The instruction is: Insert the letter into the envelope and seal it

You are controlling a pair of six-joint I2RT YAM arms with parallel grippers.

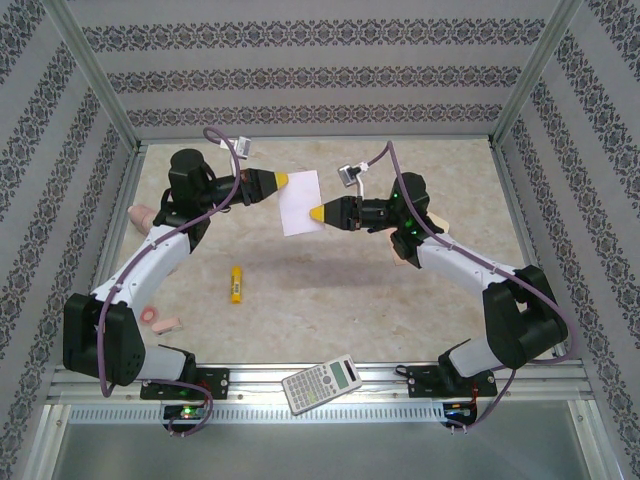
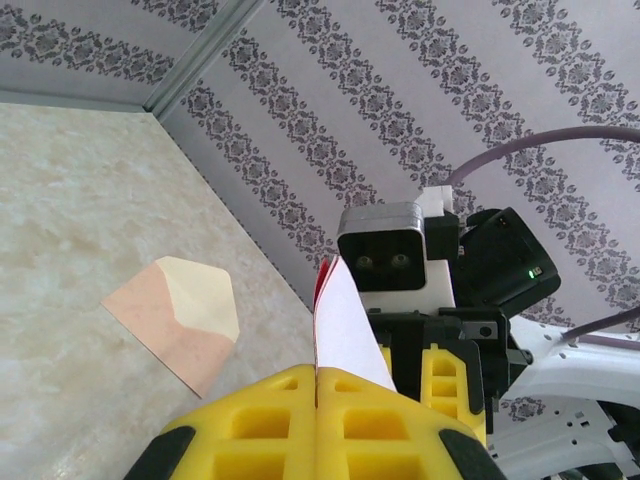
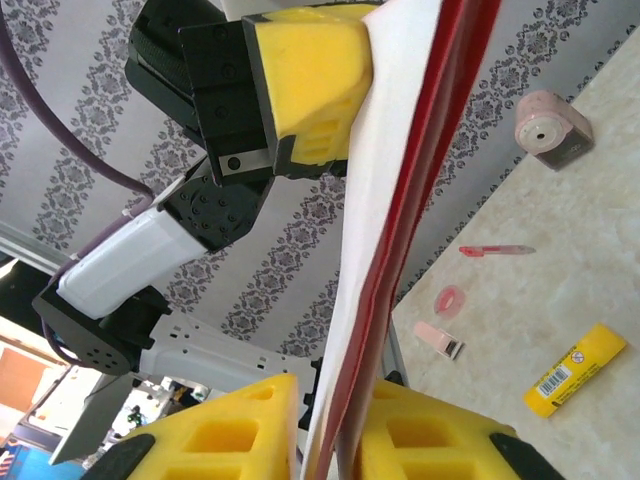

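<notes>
With the left gripper (image 1: 283, 179) clamped shut and right gripper (image 1: 315, 213) still closing on opposite edges of the letter (image 1: 300, 200), held aloft mid-table, the envelope (image 2: 175, 325) lies flat at 3 o'clock from it in the top view, nearest the right arm.

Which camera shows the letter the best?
The top camera: the letter shows its whole white face, between the left gripper and the right gripper. Both wrist cameras see it almost edge-on, a thin white strip with a red edge.
</notes>
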